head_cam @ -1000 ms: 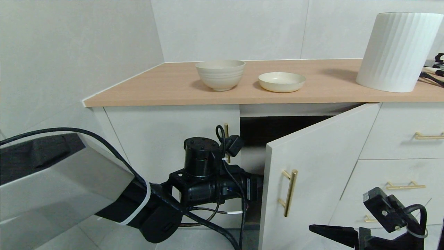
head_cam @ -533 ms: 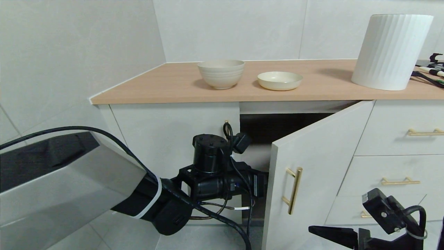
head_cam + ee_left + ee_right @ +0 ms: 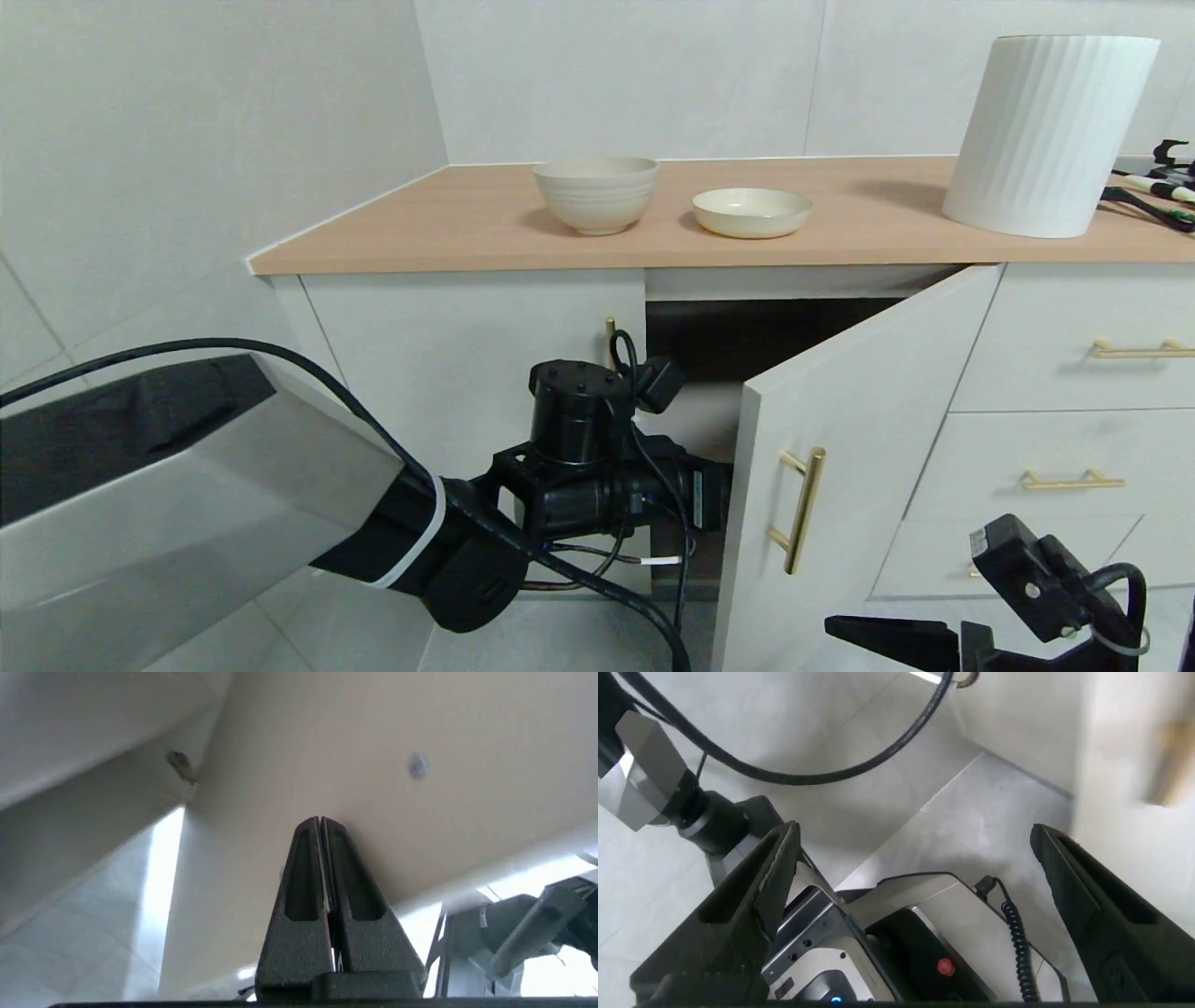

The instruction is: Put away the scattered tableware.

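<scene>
Bowl [image 3: 596,194] and dish [image 3: 752,211] upright, rims up, side by side along the bench [image 3: 448,238], not touching. Left gripper [image 3: 320,859] jaws closed and empty, apparently near the cabinet door [image 3: 859,420]. Right gripper [image 3: 915,835] jaws spread wide.

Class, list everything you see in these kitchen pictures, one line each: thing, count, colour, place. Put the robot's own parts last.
worktop: one, light wood, above the cupboards.
bowl: one, cream, on the worktop, left of the dish.
dish: one, cream, shallow, on the worktop, apart from the bowl.
container: one, white, ribbed, on the worktop further right.
utensils: several, mostly dark, at the worktop's far right edge; too small to name.
cupboard door: one, white, standing open below the dish.
door handle: one, gold, on the open door.
drawer handles: two plainly seen, gold, right of the open door.
left pincer: one, black, shut, close to a pale panel.
right pincer: one, black, open, low above the floor.
</scene>
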Tool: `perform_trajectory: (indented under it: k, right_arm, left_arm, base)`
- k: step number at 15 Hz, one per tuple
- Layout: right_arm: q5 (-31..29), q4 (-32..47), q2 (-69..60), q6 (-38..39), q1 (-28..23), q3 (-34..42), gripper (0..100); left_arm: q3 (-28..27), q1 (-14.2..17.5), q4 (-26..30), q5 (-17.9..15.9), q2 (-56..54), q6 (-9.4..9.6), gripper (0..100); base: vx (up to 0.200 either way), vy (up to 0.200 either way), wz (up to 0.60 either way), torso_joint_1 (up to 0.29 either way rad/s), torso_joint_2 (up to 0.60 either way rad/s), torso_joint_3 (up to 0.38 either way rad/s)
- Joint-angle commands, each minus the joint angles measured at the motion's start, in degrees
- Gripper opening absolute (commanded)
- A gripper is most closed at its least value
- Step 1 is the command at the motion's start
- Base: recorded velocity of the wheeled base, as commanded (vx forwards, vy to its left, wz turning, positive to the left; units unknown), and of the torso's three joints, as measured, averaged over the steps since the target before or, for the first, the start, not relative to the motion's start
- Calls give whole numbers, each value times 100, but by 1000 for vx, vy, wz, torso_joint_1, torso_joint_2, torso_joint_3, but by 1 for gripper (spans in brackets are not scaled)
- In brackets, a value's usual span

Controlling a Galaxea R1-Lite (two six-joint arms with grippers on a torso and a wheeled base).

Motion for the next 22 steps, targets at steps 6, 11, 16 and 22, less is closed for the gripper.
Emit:
perform_trajectory:
  k: [6,11,16,22]
  right_arm:
    - [-7,-11,-7,1,40,-16,100]
    - [28,-47,-702,1,568,1,100]
    - [55,-161,-1176,-403,673,168,100]
    - [-33,-126,-763,-395,190,-166,100]
  left_arm:
    - [-317,-6,10,-15,323,-10,0]
    - [-580,-577,415,73,-55,-116,0]
    - [-53,-1702,1021,399,-820,192,0]
    - [958,-340,916,557,-1716,-221,0]
  base:
    - [0,0,0,0,0,0]
    - [0,0,0,0,0,0]
    - [0,0,0,0,0,0]
    - [0,0,0,0,0,0]
